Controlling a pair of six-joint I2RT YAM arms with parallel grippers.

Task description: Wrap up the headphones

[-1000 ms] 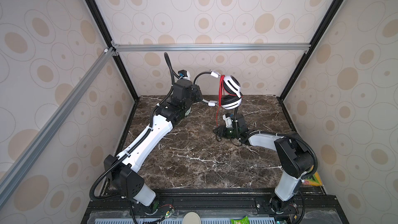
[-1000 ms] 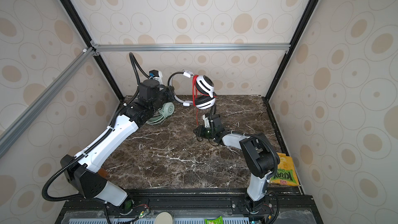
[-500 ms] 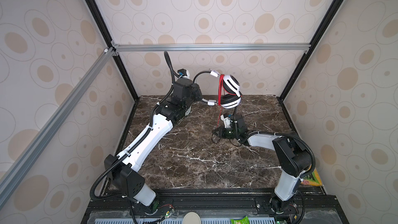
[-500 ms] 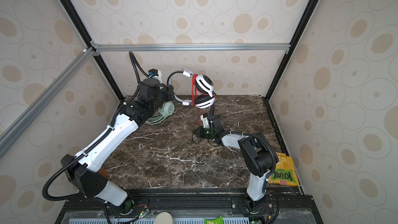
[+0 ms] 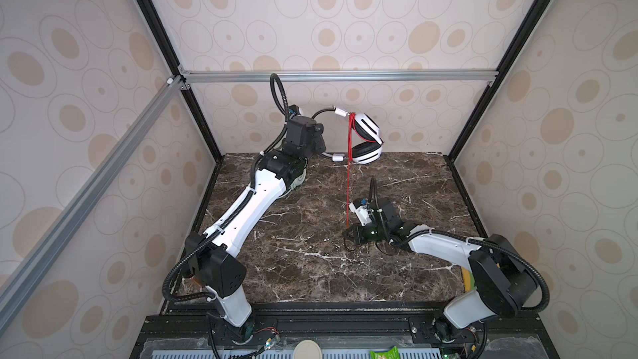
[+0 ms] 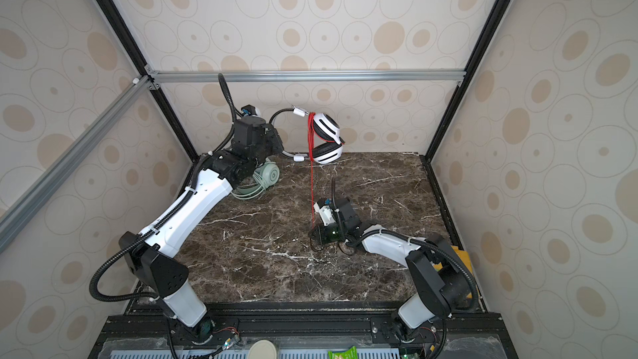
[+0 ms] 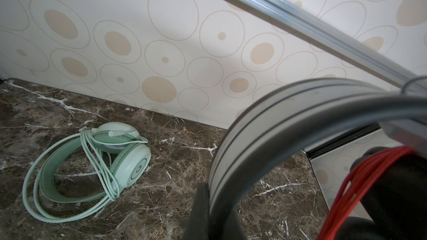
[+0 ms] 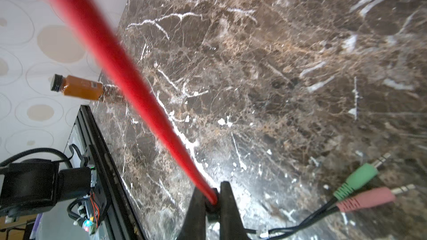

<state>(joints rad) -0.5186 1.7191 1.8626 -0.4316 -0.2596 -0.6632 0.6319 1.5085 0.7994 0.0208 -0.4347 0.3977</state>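
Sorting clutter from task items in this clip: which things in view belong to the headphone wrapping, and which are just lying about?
Job in hand:
- white-and-black headphones, headband in the left gripper
- red cable, pinched in the right gripper
- jack plugs

Lying about:
- mint-green headphones, cable looped around them
- amber bottle
- yellow packet
- green packet

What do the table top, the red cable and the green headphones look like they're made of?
The table top looks like polished stone, perhaps marble or a printed imitation: dark brown, white veins, soft glare. The red cable seems sheathed in plastic or rubber, thin and matte. The green headphones look like smooth matte plastic, with a softer padded lining inside the band.
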